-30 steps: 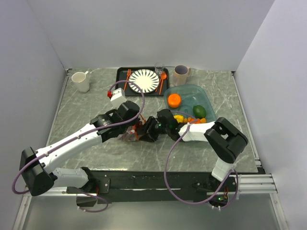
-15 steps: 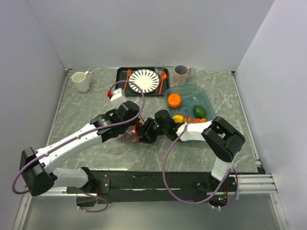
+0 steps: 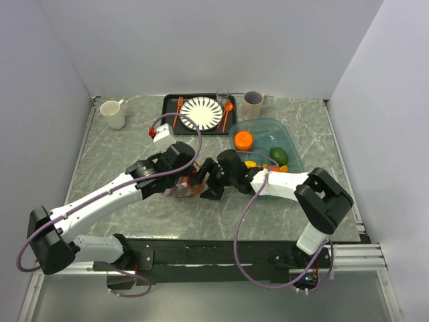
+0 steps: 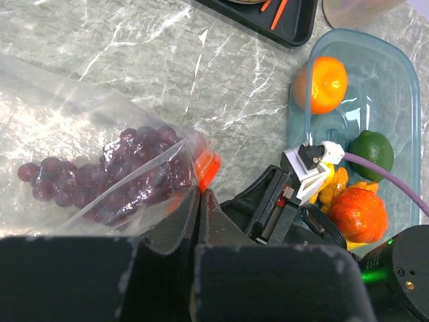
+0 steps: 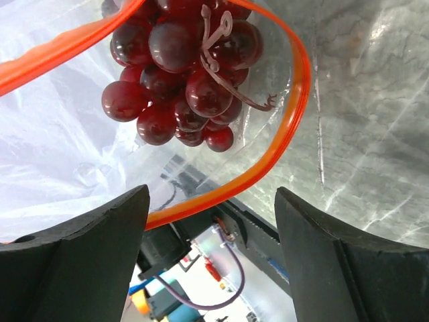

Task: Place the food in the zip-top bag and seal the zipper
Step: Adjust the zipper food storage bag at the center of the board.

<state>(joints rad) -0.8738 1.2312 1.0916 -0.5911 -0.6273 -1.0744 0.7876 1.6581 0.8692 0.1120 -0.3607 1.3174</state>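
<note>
Clear soft plastic zip-top bag [image 4: 74,121] held up over marble table [image 4: 221,80], dark purple grape bunch [image 5: 177,67] inside. Left gripper [image 4: 199,196] jaws pressed together — pinching bag edge beside orange-red zipper strip [image 5: 298,94]. Right gripper [image 5: 211,194] jaws spread — zipper loop of open mouth passes between them.

The zip-top bag [image 4: 80,127] is crinkling as thin, clear, glossy plastic, its zipper [image 5: 303,80] is showing as a smooth orange-red plastic strip, and the dark purple grapes [image 5: 181,74] inside are shining like polished plastic. The table [image 4: 167,74] is looking like smooth, grey-veined stone with a soft sheen. At the right of the left wrist view the teal tub [image 4: 395,100] is glinting as translucent hard plastic around a glossy orange [image 4: 325,84].
</note>
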